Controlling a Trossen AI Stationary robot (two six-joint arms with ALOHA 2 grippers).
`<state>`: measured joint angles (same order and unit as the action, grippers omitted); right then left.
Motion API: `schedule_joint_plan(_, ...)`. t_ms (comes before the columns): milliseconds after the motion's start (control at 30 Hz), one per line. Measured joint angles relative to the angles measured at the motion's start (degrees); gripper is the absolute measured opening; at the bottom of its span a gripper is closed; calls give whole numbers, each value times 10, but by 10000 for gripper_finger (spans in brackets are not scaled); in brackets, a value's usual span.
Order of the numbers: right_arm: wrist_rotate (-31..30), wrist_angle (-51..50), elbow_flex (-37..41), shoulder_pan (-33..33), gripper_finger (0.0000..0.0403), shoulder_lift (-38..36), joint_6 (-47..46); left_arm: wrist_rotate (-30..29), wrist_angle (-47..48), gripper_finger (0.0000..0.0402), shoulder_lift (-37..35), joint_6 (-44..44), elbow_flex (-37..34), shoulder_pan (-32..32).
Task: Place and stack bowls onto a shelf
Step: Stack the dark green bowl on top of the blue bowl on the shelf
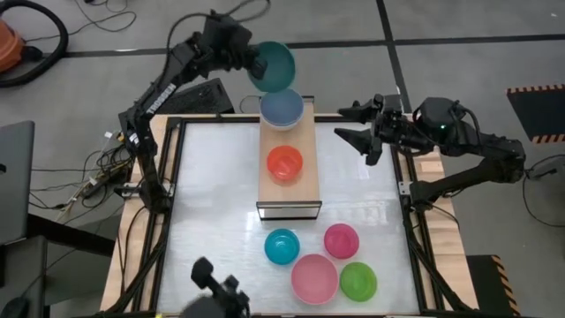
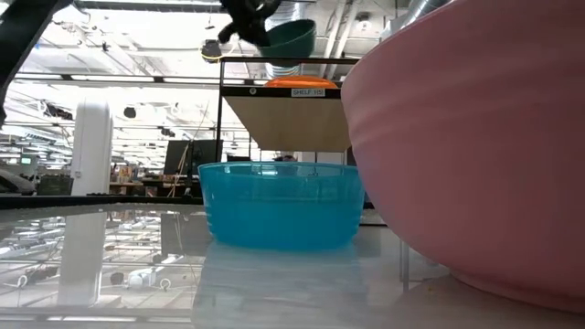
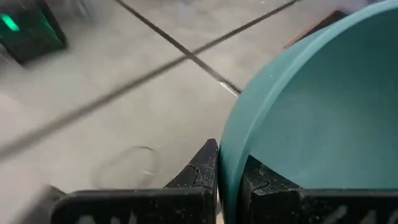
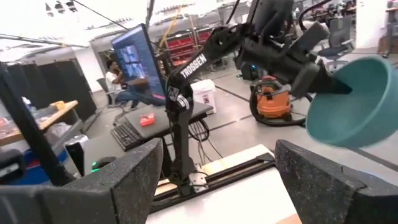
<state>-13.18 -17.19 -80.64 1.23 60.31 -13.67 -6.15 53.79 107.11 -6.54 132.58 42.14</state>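
Observation:
My left gripper [image 1: 258,65] is shut on a teal bowl [image 1: 275,65], held in the air above the far end of the shelf [image 1: 305,181]. A grey-blue bowl [image 1: 282,109] and a red bowl [image 1: 284,163] stand on the shelf's wooden top. Cyan [image 1: 282,246], magenta [image 1: 341,240], light pink [image 1: 315,276] and green [image 1: 358,280] bowls rest on the table near its near edge. My right gripper [image 1: 351,124] hangs open to the right of the shelf, touching nothing. The white bowl is under the grey-blue bowl. My left gripper pinches the teal bowl's rim [image 3: 231,169], one finger [image 3: 198,171] outside the wall and one finger [image 3: 264,180] inside. The fingers come from the table's left. The bowl [image 2: 291,37] is lifted clear, tilted on its side, above the grey-blue bowl.
The shelf stands raised on dark legs [image 2: 220,110] over the table's middle. A camera mount [image 1: 216,287] sits at the near edge. A black box lies beyond the far left corner. Bare white table [image 1: 212,194] lies to the left and right of the shelf.

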Motion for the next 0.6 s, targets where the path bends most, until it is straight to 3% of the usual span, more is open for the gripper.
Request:
schedule_joint_plan(133, -1, -3, 0, 3, 335, 0, 0, 81, 6, 0, 30, -48, 0, 31)
schedule_joint_plan(400, -4, -26, 0, 5, 335, 0, 2, 125, 88, 0, 83, -24, -1, 25)
schedule_joint_plan(600, -4, -36, 0, 6, 335, 0, 2, 117, 99, 0, 84, -15, -1, 17)
